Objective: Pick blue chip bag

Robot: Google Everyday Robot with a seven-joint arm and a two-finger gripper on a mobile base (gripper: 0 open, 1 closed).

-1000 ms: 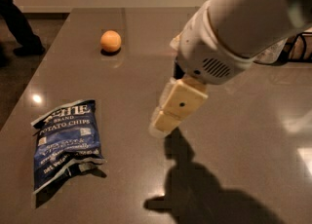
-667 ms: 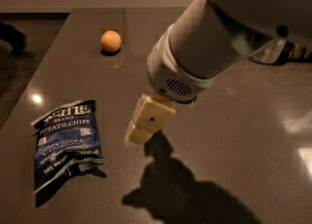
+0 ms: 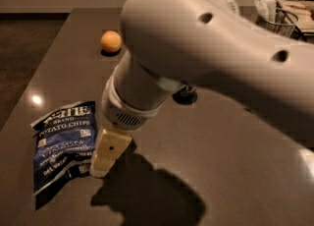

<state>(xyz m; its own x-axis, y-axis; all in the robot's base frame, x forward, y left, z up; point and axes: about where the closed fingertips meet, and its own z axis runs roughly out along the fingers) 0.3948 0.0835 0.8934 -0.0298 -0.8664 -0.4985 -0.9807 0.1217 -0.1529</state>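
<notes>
In the camera view, my gripper (image 3: pixel 101 167) hangs low over the dark table (image 3: pixel 235 161), left of the middle of the scene. Its cream-coloured end slants down and to the left from the white, vented wrist cuff (image 3: pixel 128 111). I see it as one pale block from here, so I cannot tell whether it stands apart or together. Nothing is clamped in it that I can see.

The blue chip bag (image 3: pixel 63 147) lies flat on the table at the lower left, crinkled, with its white "Potato Chips" lettering facing up and its top edge pointing away from the camera. My gripper's tip sits right at the bag's right-hand edge, near its lower half. Whether it touches the foil I cannot tell.

My arm (image 3: pixel 211 38) fills the upper right as a large white shell, and it casts a heavy shadow (image 3: pixel 147 198) on the table just below and right of the gripper. An orange (image 3: pixel 111 41) rests well beyond the bag, near the far edge. A dark round thing (image 3: pixel 185 95) shows partly under the arm. A wire basket (image 3: pixel 280 19) stands at the far right corner.
</notes>
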